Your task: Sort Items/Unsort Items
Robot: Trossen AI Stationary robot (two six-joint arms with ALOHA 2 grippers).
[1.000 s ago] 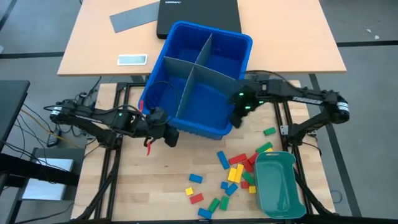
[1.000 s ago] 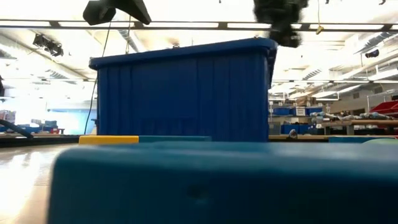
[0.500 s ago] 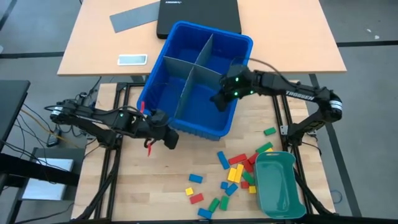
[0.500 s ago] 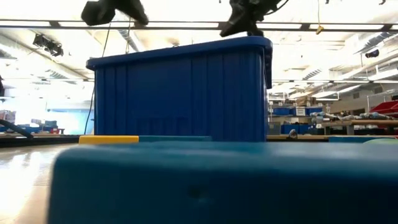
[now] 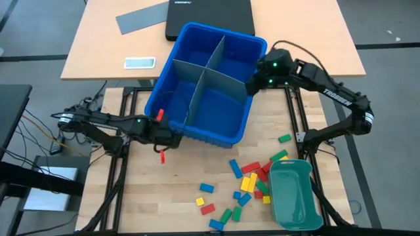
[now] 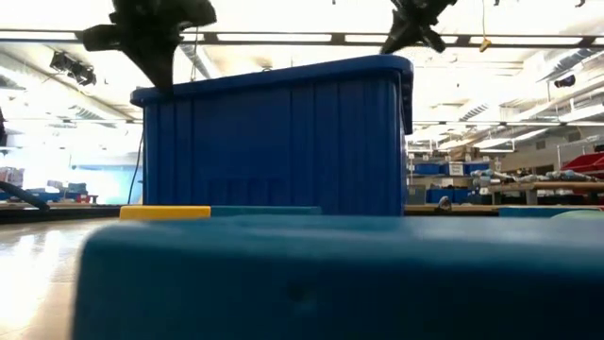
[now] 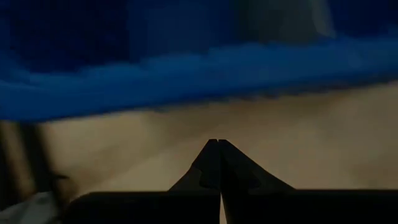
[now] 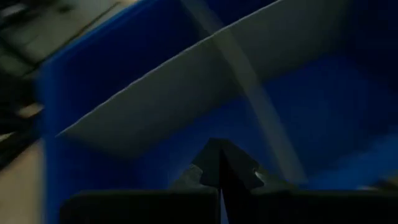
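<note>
The items, small red, yellow, green and blue blocks (image 5: 249, 180), lie scattered on the wooden table at the near right, beside a teal tray (image 5: 295, 196). A big blue bin (image 5: 203, 85) with grey dividers (image 8: 186, 93) stands at mid-table. My left gripper (image 5: 172, 139) is shut and tipped down at the bin's near-left corner; its tips (image 7: 217, 146) show over bare table below the bin wall. My right gripper (image 5: 251, 84) is shut and hangs above the bin's right rim, looking into the bin (image 8: 219, 146).
One green block (image 5: 284, 138) lies apart near the right edge. Beyond the table stands a light desk with a dark case (image 5: 209, 16), a grey sheet (image 5: 141, 18) and a phone (image 5: 139, 63). Bare table shows at the near left (image 5: 164, 196).
My right gripper has risen from beside the bin's near-right corner, swung in over the bin, then gone toward the far edge to the right rim, staying shut. My left gripper has tipped more steeply down and sunk a little by the bin's near-left corner.
</note>
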